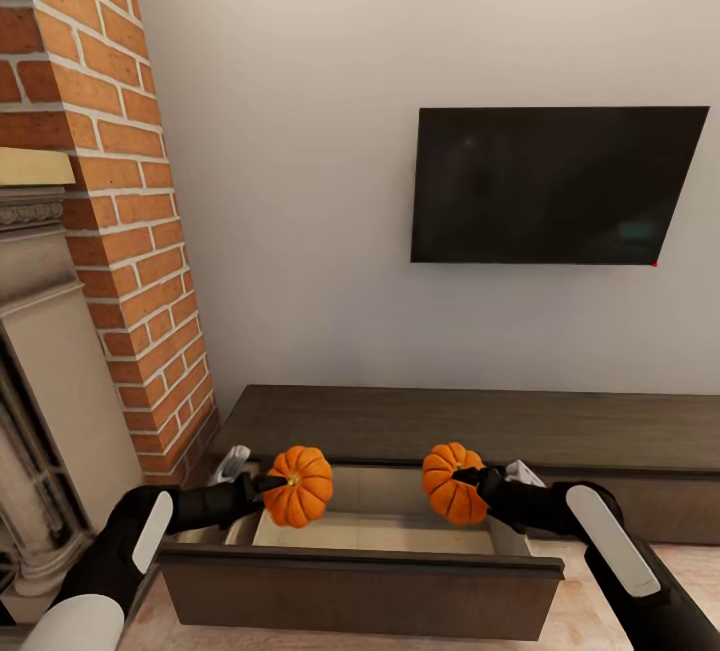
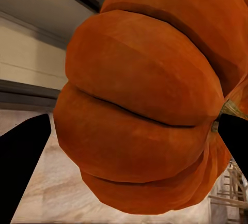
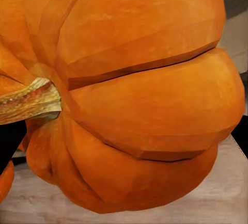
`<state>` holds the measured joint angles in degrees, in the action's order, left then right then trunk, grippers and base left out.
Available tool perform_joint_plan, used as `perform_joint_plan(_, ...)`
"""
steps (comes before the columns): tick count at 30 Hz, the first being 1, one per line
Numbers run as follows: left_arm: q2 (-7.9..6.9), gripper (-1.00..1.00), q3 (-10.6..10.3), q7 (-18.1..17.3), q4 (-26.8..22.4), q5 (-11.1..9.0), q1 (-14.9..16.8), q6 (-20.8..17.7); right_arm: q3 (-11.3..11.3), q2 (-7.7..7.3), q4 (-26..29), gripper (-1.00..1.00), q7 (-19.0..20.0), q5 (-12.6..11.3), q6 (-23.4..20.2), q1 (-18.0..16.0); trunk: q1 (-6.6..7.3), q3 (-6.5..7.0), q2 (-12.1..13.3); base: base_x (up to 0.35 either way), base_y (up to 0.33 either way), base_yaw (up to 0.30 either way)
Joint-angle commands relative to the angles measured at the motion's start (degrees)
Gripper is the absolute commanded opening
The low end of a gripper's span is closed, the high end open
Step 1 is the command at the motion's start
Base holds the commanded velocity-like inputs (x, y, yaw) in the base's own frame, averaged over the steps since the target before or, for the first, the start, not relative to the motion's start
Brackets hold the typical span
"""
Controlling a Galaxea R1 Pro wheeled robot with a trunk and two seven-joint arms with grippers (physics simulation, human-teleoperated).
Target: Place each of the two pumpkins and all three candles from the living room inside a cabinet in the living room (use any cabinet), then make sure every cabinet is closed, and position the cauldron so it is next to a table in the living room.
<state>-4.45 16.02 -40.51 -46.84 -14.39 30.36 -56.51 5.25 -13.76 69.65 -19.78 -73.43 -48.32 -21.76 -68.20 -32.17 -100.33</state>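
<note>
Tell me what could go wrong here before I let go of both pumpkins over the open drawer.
1. The left pumpkin in the left claw hangs near the drawer's left side; released here, it might clip the side wall and roll out.
2. The right pumpkin in the right claw sits high above the drawer floor, so a drop may bounce it.
3. Both lie tilted, stems sideways, so they could roll toward the front when the drawer closes.

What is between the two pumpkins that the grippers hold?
In the head view, no object: between the left pumpkin and right pumpkin shows the open drawer.
</note>
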Motion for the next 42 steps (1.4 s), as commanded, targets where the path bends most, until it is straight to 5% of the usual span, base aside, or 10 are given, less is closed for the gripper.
perform_joint_plan(1, 0.09, -1.0, -0.3, -0.31, -0.01, 0.2, 0.05, -0.15, 0.23, -0.05, 0.35, -1.0, -0.69, -0.22, -0.02, -0.04, 0.0, -0.06, -0.03, 0.0, 0.0, 0.0)
perform_joint_plan(8, 0.57, -1.0, -2.01, 0.31, -0.03, 0.21, 0.05, -0.04, 3.31, 3.09, 3.08, -1.0, -0.9, 5.46, -0.05, -0.05, 0.0, -0.06, -0.03, 0.0, 0.0, 0.0)
perform_joint_plan(13, 3.54, -1.0, -2.02, 6.47, -1.33, -0.12, 0.05, -0.01, 3.77, 7.18, 4.28, -1.0, -0.88, 12.99, -0.18, -0.1, 0.0, -0.06, -0.03, 0.0, 0.0, 0.0)
perform_joint_plan(19, 4.22, -1.0, -2.04, 8.27, -3.84, -0.33, -0.03, 0.05, 5.62, 9.5, 4.4, -1.0, -1.19, 17.19, -0.41, -0.21, 0.0, -0.06, -0.03, 0.0, 0.0, 0.0)
perform_joint_plan(42, 5.1, -1.0, -2.22, 8.52, -4.14, 0.18, -0.03, 0.26, 6.71, 9.89, 3.67, -1.0, -2.8, 18.24, -0.63, -0.28, 0.0, -0.06, -0.03, 0.071, -0.037, 0.0)
